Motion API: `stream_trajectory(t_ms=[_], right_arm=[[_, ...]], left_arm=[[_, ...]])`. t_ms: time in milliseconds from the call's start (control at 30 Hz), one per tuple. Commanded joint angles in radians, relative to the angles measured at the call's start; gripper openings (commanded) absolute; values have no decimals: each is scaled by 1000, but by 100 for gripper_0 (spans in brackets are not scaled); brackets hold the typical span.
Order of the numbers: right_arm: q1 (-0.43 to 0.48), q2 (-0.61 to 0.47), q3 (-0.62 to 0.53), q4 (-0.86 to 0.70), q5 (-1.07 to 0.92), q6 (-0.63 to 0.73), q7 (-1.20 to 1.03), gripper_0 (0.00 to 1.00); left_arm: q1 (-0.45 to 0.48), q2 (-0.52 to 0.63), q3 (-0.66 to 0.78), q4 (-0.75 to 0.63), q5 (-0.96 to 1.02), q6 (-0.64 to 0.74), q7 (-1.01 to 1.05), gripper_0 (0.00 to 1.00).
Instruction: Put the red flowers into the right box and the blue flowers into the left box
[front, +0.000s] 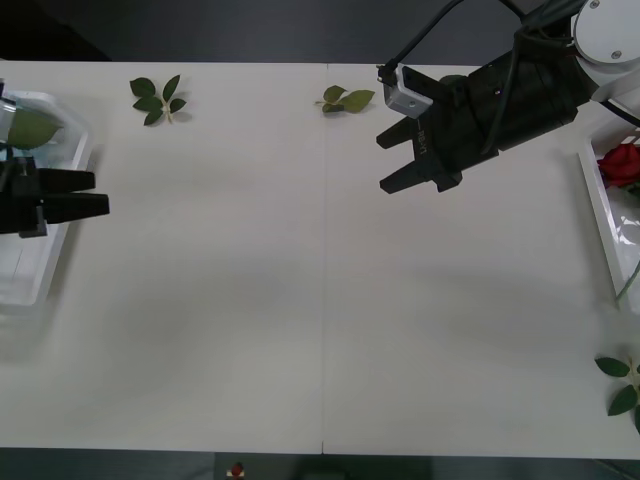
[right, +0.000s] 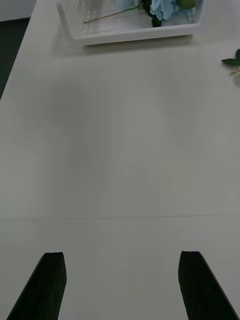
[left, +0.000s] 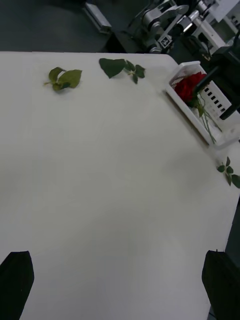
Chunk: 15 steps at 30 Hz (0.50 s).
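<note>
A red flower (front: 620, 163) lies in the right box (front: 600, 210) at the table's right edge; in the left wrist view the same red flower (left: 190, 87) rests in that white box (left: 192, 120). A blue flower (right: 165, 10) lies in the left box (right: 135, 35), which stands at the left edge (front: 50, 270) in the front view. My right gripper (front: 385, 160) hangs open and empty above the table's far middle, its black fingers (right: 50, 285) wide apart. My left gripper (front: 100, 193) hovers open over the left box, holding nothing, with its fingers (left: 222, 285) spread.
Loose green leaf sprigs lie at the far left (front: 157, 100), far middle (front: 345, 99) and near right corner (front: 622, 385). A broad green leaf (front: 30, 128) sits in the left box. Bare white tabletop stretches between the boxes.
</note>
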Motion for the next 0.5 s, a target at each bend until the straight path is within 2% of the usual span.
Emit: stream_trajectory(t_ms=[33,233,400,467,500], right_arm=[[0,-34,-7,-23,-4,-5,24,65],[0,-34,-7,-23,-4,-5,24,65],[0,-34,-7,-23,-4,-5,24,67],[0,-34,-7,-23,-4,-5,24,82],[0,-34,-7,-23,-4,-5,24,97]], left_arm=[[-71,90,-138,-66,115,-123,-54,98],[-128,138,-328,-189,254,-320,-143,98],[-194,139,-423,-259,277,-413,-148,98],[-218,139,-452,-278,282,-441,-148,98],[-231,138,-466,-284,287,-461,-148,98]])
